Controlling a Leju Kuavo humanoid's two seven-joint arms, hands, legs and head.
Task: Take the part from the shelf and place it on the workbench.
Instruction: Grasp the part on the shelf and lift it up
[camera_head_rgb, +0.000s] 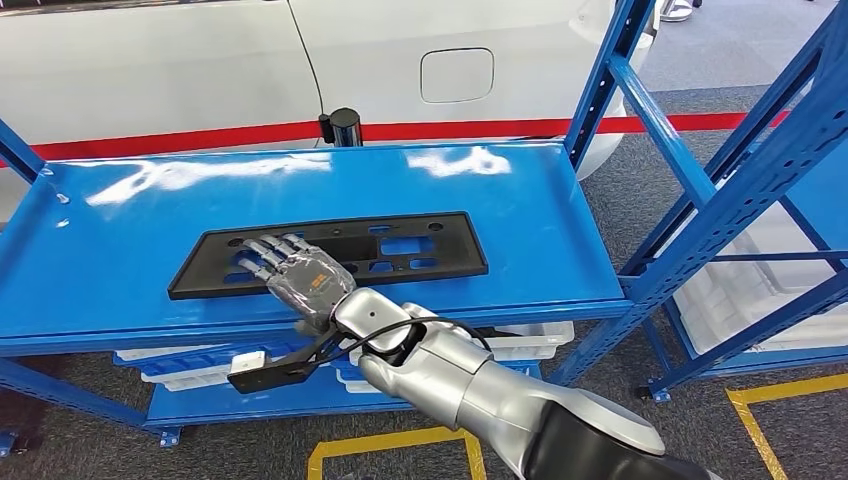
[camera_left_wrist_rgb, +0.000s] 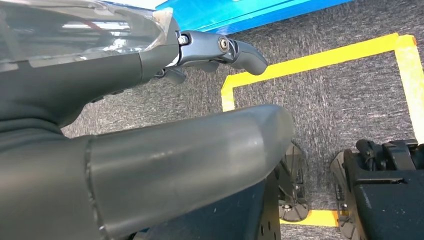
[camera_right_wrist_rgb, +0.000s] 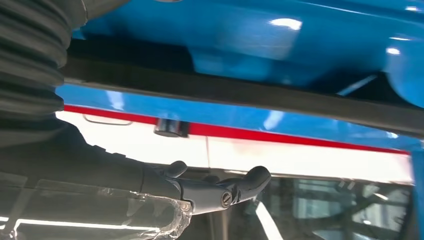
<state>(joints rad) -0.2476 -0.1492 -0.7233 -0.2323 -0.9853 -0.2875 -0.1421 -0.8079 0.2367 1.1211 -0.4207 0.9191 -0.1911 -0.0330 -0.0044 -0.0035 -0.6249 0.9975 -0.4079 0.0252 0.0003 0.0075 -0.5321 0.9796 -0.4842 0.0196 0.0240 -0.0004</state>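
Blue steel shelf (camera_head_rgb: 540, 210) is the landmark, with a white car (camera_head_rgb: 200, 60) behind it past a red barrier strip (camera_head_rgb: 450, 130). On the shelf's top board, toward its front edge, lies the part (camera_head_rgb: 440, 250): a flat black plastic panel with cutouts. Right hand (camera_head_rgb: 295, 272) moves palm-down above the panel's end, fingers stretched flat over it. No grip visible, fingers apart, nothing clamped. White trays (camera_head_rgb: 190, 368) sit on the shelf's lower board.

Step in hand, as I judge it: reaching, pick not done, part not off the shelf. Next move likely needs the fingers to curl around the panel's front edge, or drag it toward the shelf lip so the thumb gets under. The panel is thin and flat, so a straight lift may slip.

The right wrist view looks along the shelf board toward the car and shows the fingertips (camera_right_wrist_rgb: 255, 177) and the panel itself. The left wrist view shows the left hand (camera_left_wrist_rgb: 220, 50) hanging over grey carpet and yellow floor tape (camera_left_wrist_rgb: 320, 60) below the shelf, fingers loosely apart, holding nothing.
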